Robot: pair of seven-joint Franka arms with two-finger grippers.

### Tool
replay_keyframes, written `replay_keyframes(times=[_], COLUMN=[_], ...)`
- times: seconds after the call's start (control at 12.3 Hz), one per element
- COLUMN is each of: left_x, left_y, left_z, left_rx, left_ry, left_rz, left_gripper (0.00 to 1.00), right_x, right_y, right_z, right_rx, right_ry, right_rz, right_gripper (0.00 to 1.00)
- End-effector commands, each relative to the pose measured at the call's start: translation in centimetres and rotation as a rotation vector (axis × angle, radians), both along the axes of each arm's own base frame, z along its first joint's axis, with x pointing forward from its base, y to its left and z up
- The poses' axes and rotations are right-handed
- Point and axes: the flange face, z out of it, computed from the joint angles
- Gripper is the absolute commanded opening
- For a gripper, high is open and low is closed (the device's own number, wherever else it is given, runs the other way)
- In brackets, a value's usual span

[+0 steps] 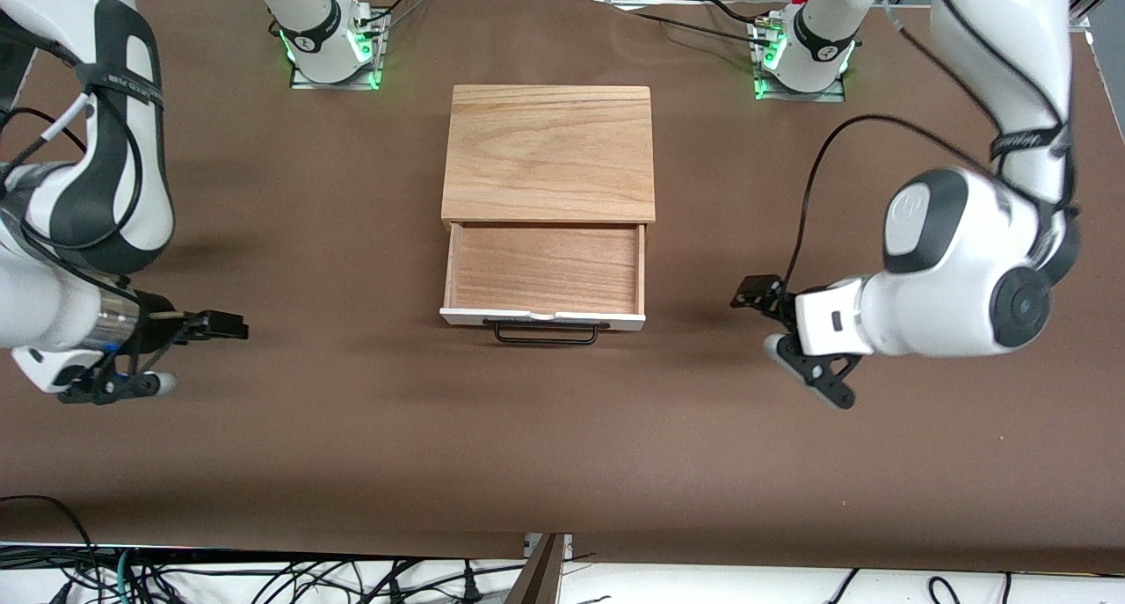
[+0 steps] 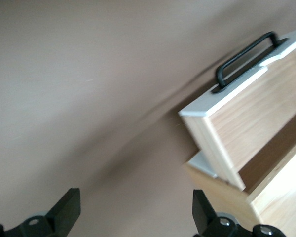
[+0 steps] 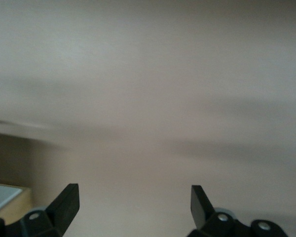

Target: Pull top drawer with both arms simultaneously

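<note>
Shallow light-wood top drawer [image 1: 543, 279] with white front panel and long black bar handle [image 1: 545, 332] sits pulled out of the small wooden box [image 1: 548, 153], centre of the front view, on the brown table [image 1: 562, 446]. Left gripper [image 1: 795, 345], right of centre, hangs over bare table, jaws spread, holding nothing. Right gripper [image 1: 189, 351], lower left of frame, likewise over bare table, jaws spread and empty.

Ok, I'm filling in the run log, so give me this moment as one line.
top drawer: pulled out, empty | handle: free | left gripper: open, off toward its table end | right gripper: open, off toward its end
</note>
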Motion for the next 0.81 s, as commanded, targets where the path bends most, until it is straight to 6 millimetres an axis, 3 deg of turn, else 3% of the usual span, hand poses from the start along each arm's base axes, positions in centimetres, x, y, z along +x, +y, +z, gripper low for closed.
replay_keyframes(times=[0.0, 0.08, 0.24, 0.32, 0.49, 0.73], left_x=[-4.4, -6.5, -9.6, -10.3, -11.4, -13.7], left_y=[1.7, 3.0, 4.6, 5.4, 8.6, 11.2], left_z=[4.8, 5.4, 6.5, 7.5, 9.3, 10.1], left_rx=[0.161, 0.212, 0.310, 0.359, 0.358, 0.327], left_ry=[-0.031, -0.024, -0.049, -0.094, -0.164, -0.120], left_rz=[0.050, 0.067, 0.059, 0.061, 0.209, 0.403], left_gripper=[1.00, 1.00, 1.00, 1.00, 1.00, 1.00], right_x=[-2.6, -3.4, -5.1, -6.5, -9.2, -11.3], right_y=[-3.4, -5.5, -7.9, -7.4, -9.0, -10.1], right_z=[3.2, 5.4, 9.3, 10.4, 12.1, 14.3], right_rx=[-0.031, -0.054, -0.053, -0.037, -0.025, -0.011], right_ry=[-0.016, -0.045, -0.095, -0.096, -0.109, -0.110], right_rz=[-0.032, -0.055, -0.074, -0.066, -0.095, -0.111], right_gripper=[1.00, 1.00, 1.00, 1.00, 1.00, 1.00])
